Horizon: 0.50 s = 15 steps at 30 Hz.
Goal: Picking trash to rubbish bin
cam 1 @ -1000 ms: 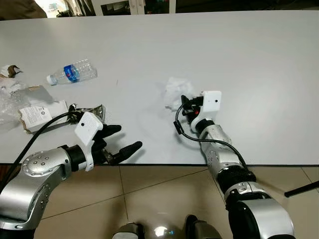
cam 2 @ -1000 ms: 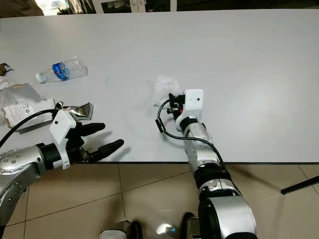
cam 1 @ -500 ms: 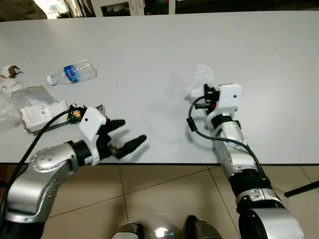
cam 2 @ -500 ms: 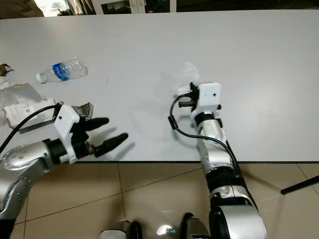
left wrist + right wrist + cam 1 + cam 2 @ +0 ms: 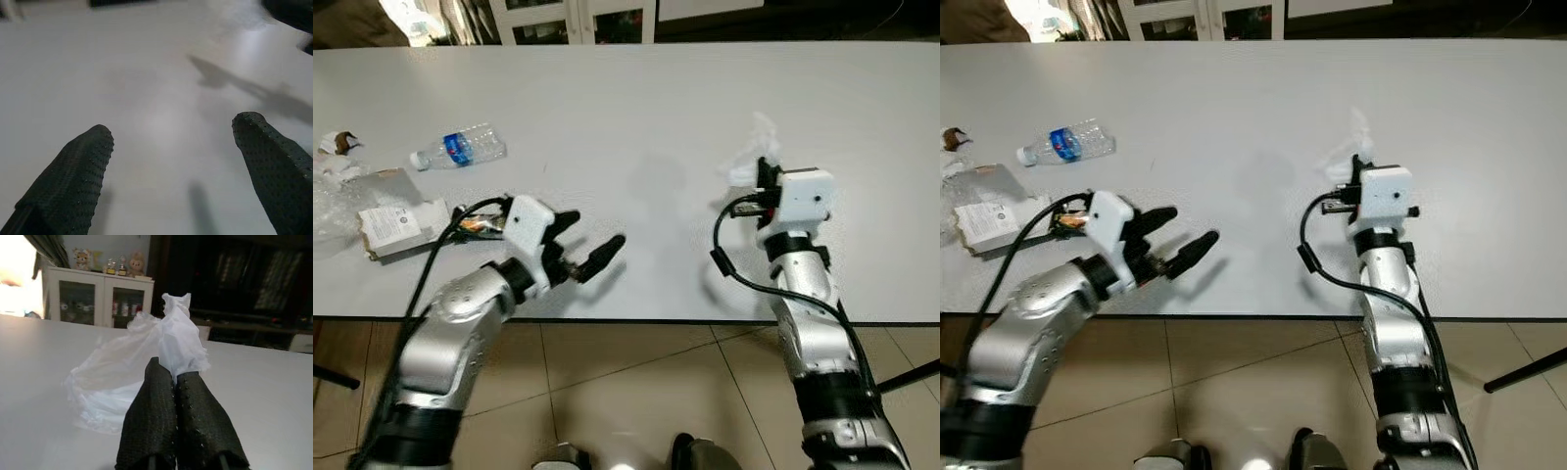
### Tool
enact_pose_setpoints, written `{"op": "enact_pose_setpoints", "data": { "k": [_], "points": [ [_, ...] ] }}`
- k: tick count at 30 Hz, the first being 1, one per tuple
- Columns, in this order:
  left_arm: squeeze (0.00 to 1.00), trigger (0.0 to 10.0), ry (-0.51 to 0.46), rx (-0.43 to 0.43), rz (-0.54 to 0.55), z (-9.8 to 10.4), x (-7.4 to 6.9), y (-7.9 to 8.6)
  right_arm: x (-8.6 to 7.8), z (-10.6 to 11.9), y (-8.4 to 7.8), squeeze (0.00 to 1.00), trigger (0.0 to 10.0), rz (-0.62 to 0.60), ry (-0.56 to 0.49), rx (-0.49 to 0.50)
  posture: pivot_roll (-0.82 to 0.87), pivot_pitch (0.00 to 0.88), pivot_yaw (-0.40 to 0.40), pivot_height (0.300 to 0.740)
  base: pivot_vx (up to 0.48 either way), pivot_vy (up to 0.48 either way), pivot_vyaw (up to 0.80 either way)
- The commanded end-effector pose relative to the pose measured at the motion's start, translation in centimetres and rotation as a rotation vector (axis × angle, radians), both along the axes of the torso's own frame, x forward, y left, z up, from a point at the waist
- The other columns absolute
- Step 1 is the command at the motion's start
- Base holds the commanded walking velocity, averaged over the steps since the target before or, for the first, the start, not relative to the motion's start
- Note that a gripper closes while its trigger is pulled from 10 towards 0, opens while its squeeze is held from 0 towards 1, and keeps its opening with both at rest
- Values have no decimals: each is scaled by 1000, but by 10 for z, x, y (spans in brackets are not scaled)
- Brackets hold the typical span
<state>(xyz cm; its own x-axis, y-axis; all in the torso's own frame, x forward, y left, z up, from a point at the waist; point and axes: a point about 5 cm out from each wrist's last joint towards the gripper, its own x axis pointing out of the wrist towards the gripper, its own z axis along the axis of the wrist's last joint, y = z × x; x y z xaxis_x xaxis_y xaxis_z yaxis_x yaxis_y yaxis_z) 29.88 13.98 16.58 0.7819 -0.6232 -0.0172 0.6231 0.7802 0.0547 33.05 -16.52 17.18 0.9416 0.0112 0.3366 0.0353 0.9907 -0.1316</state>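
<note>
A crumpled white plastic wad (image 5: 750, 159) hangs just above the white table (image 5: 636, 88), right of centre. My right gripper (image 5: 765, 182) is shut on it; in the right wrist view the black fingers (image 5: 156, 401) pinch the wad (image 5: 142, 357) at its near edge. My left gripper (image 5: 595, 235) is open over the table near the front edge, with nothing between its fingers (image 5: 73, 176). A clear water bottle (image 5: 460, 149) with a blue label lies on its side at the left.
A foil wrapper (image 5: 476, 223) lies by my left wrist. A printed paper pack (image 5: 396, 223), clear plastic film (image 5: 327, 211) and a brown scrap (image 5: 335, 142) sit at the far left. The table's front edge (image 5: 646, 319) borders tiled floor. A black pole (image 5: 913, 375) is at lower right.
My right gripper has carried the white wad to the right and lifted it off the table. My left gripper has moved right and farther over the table, still open.
</note>
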Motion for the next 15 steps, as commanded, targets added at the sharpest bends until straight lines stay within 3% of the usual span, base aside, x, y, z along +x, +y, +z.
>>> {"op": "enact_pose_setpoints", "data": {
  "k": [1, 4, 6, 11, 13, 14, 15],
  "points": [
    [0, 10000, -37, 26, 79, -1, 7, 0, -6, 5, -2, 0, 0, -25, -10, -12, 41, 57, 33, 740, 0, 0, 0],
    [0, 10000, -62, 32, 156, -3, 13, -2, -13, 5, -4, 0, 0, -43, -3, -11, 16, 47, 28, 740, 0, 0, 0],
    [0, 10000, -50, -18, 239, -7, 18, -4, -25, 6, -3, 0, 0, -56, 6, -1, -7, 40, 24, 740, 0, 0, 0],
    [0, 10000, -28, -34, 323, -18, 20, -6, -38, 7, -2, 0, 0, -67, 9, 5, -34, 33, 20, 740, 0, 0, 0],
    [0, 10000, -31, -41, 356, -21, 21, -8, -42, 9, -3, 0, 471, -75, 13, 3, -40, 32, 18, 740, 0, 0, 0],
    [0, 10000, -36, -36, 391, -24, 21, -9, -45, 11, -4, 0, 3098, -82, 15, -1, -44, 31, 15, 740, 0, 0, 0],
    [0, 10000, -39, -32, 414, -26, 20, -10, -47, 12, -4, 0, 3098, -86, 17, -3, -44, 31, 15, 740, 0, 0, 0]
  ]
}}
